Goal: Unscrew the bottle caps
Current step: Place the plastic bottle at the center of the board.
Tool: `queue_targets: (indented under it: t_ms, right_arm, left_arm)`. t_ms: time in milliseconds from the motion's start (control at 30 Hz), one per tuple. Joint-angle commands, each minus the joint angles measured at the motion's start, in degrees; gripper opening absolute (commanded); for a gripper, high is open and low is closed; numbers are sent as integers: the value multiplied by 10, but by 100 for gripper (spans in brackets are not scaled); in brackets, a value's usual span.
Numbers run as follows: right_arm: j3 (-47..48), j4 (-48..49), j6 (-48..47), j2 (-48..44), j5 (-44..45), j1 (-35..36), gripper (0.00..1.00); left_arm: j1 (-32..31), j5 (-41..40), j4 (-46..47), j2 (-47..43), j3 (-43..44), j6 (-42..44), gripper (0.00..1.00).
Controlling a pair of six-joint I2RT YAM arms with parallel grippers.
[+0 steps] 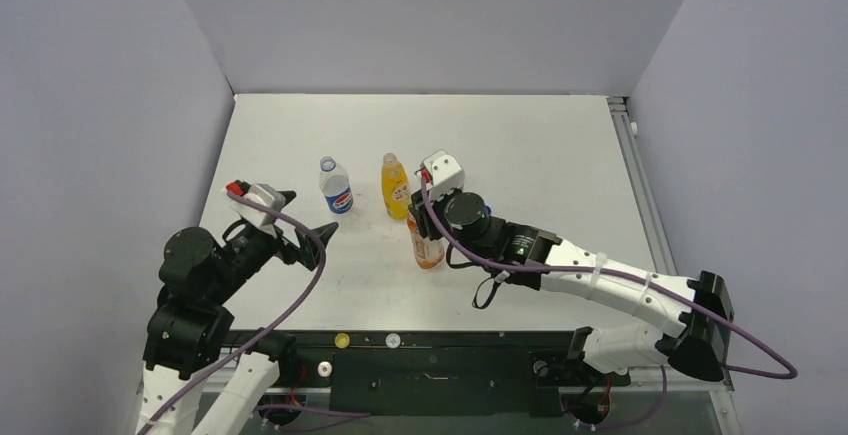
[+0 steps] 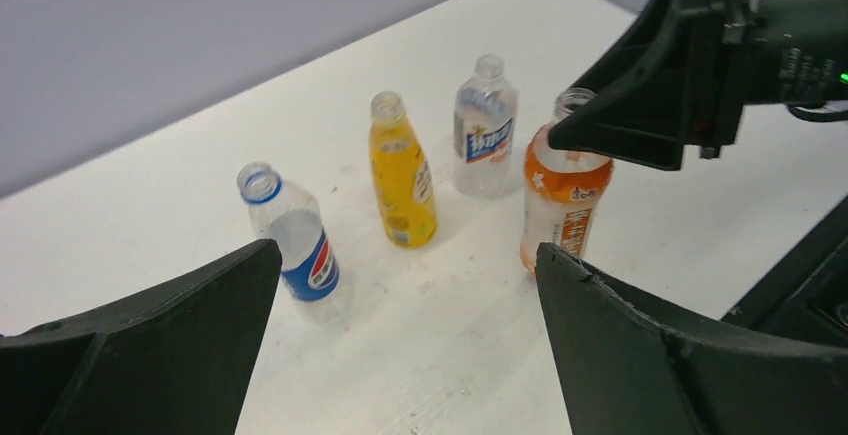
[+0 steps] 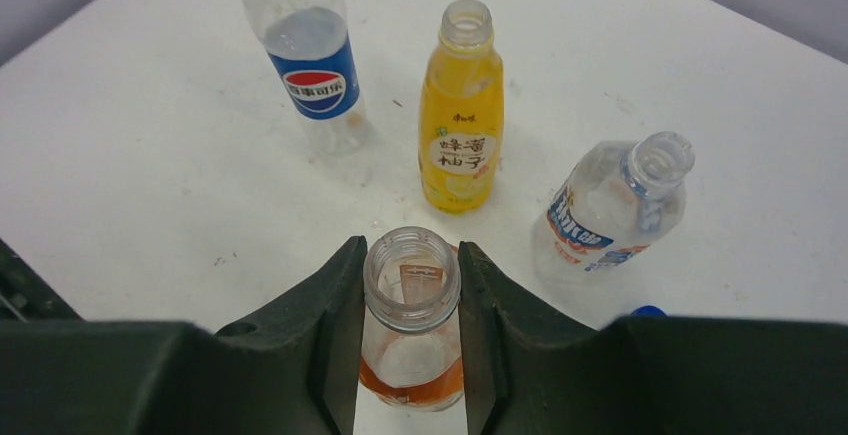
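Orange drink bottle (image 3: 410, 380) hangs capless above the tabletop (image 1: 520, 155), its neck clamped by the right pincer (image 3: 410, 265). Left pincer (image 1: 306, 214) gapes wide, holding nothing, near the Pepsi bottle (image 1: 336, 187). Yellow cap (image 1: 342, 340) and whitish cap (image 1: 324, 367) lie at the tabletop's near edge.

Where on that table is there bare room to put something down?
Bare: the far table strip along the back wall, and the wide patch beyond the right arm toward the right edge. Crowded: the middle, where the Pepsi bottle, yellow juice bottle, water bottle and orange drink bottle are close, the right hand gripping the orange one.
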Motion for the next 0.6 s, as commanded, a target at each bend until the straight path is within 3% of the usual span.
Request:
queue_targets:
  t_ms: [0, 200, 567]
  right_arm:
    - [-21, 111, -8, 24, 52, -1, 0]
    - [-39, 207, -6, 65, 62, 0, 0]
    - [-63, 275, 30, 130, 95, 9, 0]
  left_arm:
    - [-1, -128, -39, 22, -30, 2, 97]
    - [0, -174, -42, 49, -67, 18, 97]
    - [20, -184, -91, 88, -30, -39, 97]
